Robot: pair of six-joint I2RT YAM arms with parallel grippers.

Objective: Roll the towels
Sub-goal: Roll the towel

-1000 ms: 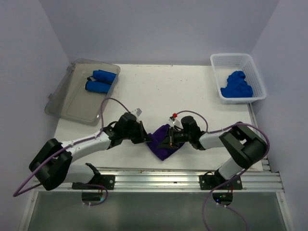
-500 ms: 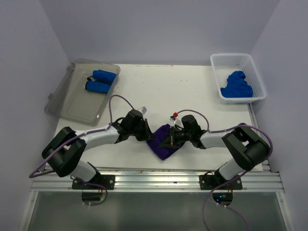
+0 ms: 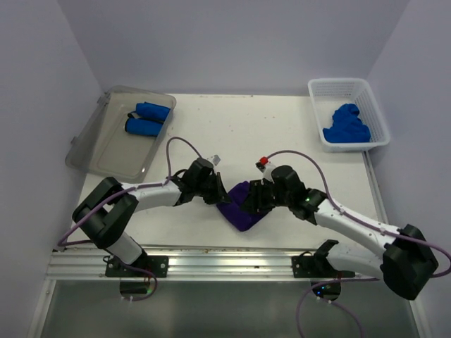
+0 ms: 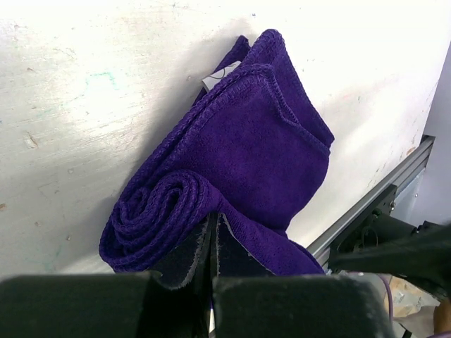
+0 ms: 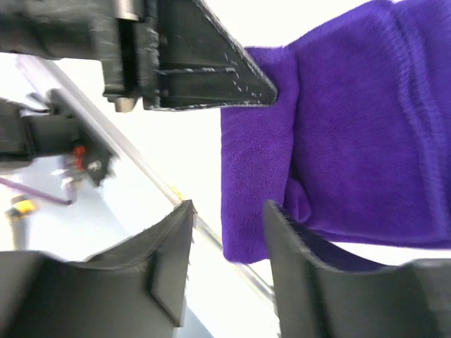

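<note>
Right now the dark purple, half-rolled cloth towel (image 3: 244,208) is lying toward six o'clock on the white table (image 3: 282,134), the left gripper (image 3: 216,195) is pressing shut at its nine o'clock end, and the right gripper (image 3: 252,202) is gaping at three o'clock, so the left one alone is likely keeping the coil from unwinding.

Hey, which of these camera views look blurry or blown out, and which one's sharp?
Right wrist: purple towel soft and blurred, table washed out white. Left wrist: towel weave crisp, left claw dark and out of focus. Top external: evenly lit, sharp, soft shadows.
</note>
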